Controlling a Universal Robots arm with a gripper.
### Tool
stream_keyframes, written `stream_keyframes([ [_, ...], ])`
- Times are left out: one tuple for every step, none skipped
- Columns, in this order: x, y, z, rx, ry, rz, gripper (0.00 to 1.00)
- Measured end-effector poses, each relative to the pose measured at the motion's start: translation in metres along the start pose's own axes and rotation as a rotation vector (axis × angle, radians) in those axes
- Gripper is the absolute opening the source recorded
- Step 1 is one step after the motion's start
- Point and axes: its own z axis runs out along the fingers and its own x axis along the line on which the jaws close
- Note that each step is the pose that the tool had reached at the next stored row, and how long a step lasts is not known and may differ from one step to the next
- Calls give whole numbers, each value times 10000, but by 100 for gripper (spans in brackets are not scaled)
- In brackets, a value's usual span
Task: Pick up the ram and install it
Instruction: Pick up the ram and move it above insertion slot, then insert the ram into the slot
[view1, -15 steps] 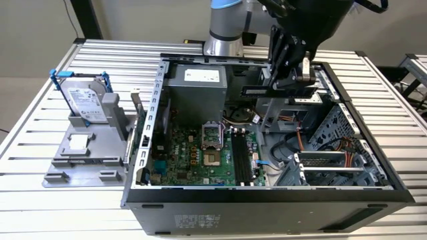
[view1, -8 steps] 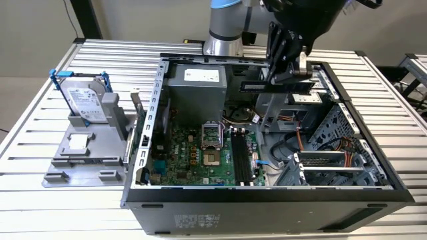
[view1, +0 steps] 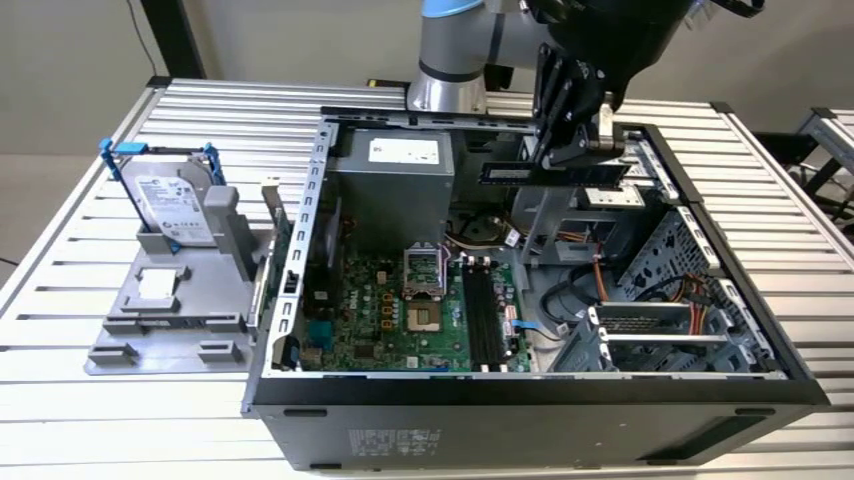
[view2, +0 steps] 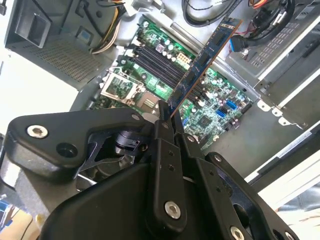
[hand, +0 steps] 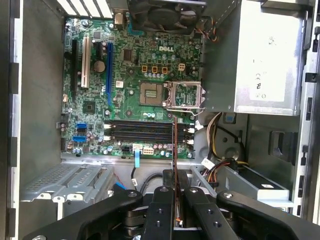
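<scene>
The black two-fingered end effector (view2: 167, 119) is pinching the middle of the long, thin, blue circuit-board ram stick (view2: 205, 62), with its fingers pressed together on the board's flat faces. In the second wrist view one end of the stick is reaching out past the fingertips, dark chips showing along its face. In the exterior view the end effector (view1: 583, 155) is hanging over the far part of the open black-and-grey metal computer case (view1: 534, 400) and is holding the ram (view1: 561, 172) level in the air, above the case's interior. The ram is touching nothing but the fingers and is well apart from the green motherboard (hand: 125, 75) below. In the first wrist view the stick (hand: 174, 145) is showing edge-on as a thin line, crossing the row of long black memory slots (hand: 140, 132). A silver box-shaped power supply (hand: 270, 60) is sitting beside the board. On the slatted metal desk (view1: 80, 240), towards the exterior view's left, a silver hard drive in a blue frame (view1: 174, 205) is standing in a grey plastic fixture (view1: 160, 320).
</scene>
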Motion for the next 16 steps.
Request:
stream_keyframes([
  [0, 0, 0, 0, 1, 0, 0],
  [0, 0, 0, 0, 2, 0, 0],
  [0, 0, 0, 0, 4, 0, 0],
  [0, 0, 0, 0, 4, 0, 0],
  [0, 0, 0, 0, 6, 0, 0],
  [0, 0, 0, 0, 7, 0, 0],
  [0, 0, 0, 1, 7, 12, 0],
  [0, 0, 0, 4, 5, 50, 0],
  [0, 0, 1, 10, 1, 125, 0],
  [-1, 0, 0, 16, -2, 226, 0],
  [-1, 0, 0, 25, -6, 356, 0],
  [0, 0, 0, 37, -14, 523, 0],
  [0, 0, 1, 50, -22, 694, 0],
  [0, 0, 0, 62, -29, 867, 0],
  [0, 0, 0, 74, -35, 1042, 0],
  [0, 0, 0, 87, -42, 1209, 0],
])
